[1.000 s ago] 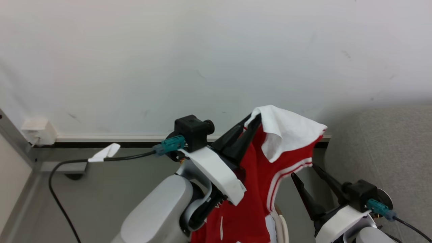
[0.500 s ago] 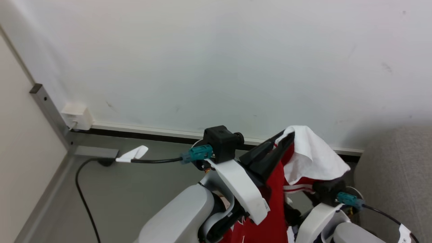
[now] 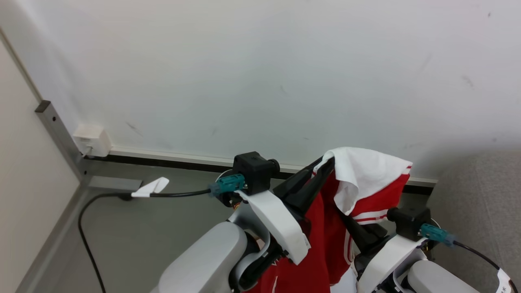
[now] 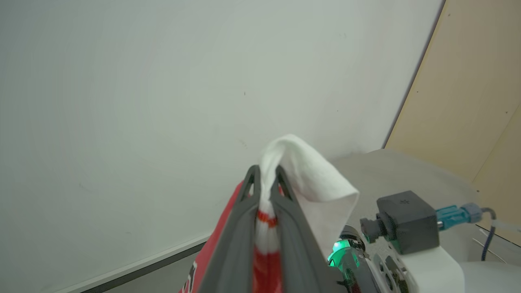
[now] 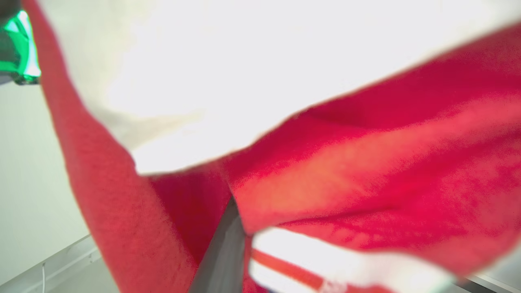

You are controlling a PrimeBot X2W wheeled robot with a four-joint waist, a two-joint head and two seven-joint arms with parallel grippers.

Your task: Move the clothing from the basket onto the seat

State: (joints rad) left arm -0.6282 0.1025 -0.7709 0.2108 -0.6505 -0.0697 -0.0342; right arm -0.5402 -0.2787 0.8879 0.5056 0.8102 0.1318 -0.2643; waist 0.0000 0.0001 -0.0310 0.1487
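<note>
Head view: the left gripper (image 3: 322, 166) holds the clothing (image 3: 325, 232) raised in front of the wall (image 3: 260, 73). The garment hangs from the fingers down past the bottom edge, well above the floor (image 3: 134, 228).
Left fingers: clamped on the clothing. The left wrist view shows bunched white-and-red cloth (image 4: 266, 211) pinched between both fingers of the left gripper (image 4: 265, 173).
Right fingers: the right gripper (image 3: 358, 232) sits under the draped hem, touching cloth. The right wrist view shows one finger (image 5: 222, 252) against red fabric (image 5: 366, 162); whether the pair is clenched or released cannot be told.
Step in hand: judged to be the carry, with the garment lifted and not yet delivered.
Seat: the seat (image 3: 480, 191) lies at the right of the head view, just beside the right arm. The clothing is apart from it.
Next move: calls for swinging the load to the robot's right, over the seat, lowering until the cloth rests there, then letting go. The hanging length should stay off the forearms.
Clothing, appearance: bright red. A white panel folds over the left fingertips, and white stripes run along one edge. It is limp, creased and draping freely.
</note>
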